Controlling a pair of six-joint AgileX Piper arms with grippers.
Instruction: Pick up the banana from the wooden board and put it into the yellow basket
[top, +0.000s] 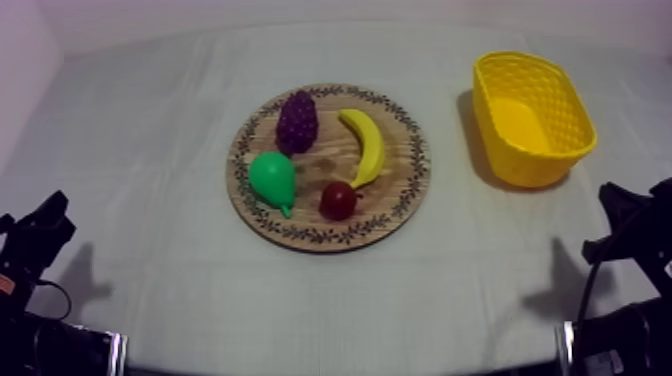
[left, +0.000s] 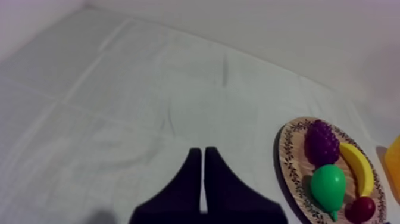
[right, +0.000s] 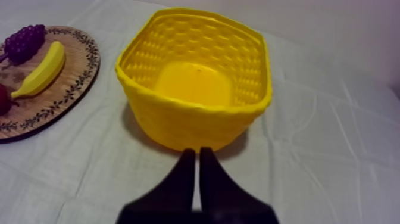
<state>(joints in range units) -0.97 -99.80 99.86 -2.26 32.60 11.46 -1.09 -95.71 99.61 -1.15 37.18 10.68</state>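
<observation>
A purple bunch of grapes (top: 297, 121) lies just behind a green pear (top: 272, 178), whose narrow end points toward the near side; a small red fruit (top: 338, 200) sits close beside the pear, over a creased grey-white cloth (top: 140, 120)

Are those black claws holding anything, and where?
Nothing. The black left gripper and right gripper are shut, empty; the yellow banana lies on the round wooden board.

Likely a lab: grey-white cloth (top: 150, 130), blank walls (top: 25, 50).
</observation>
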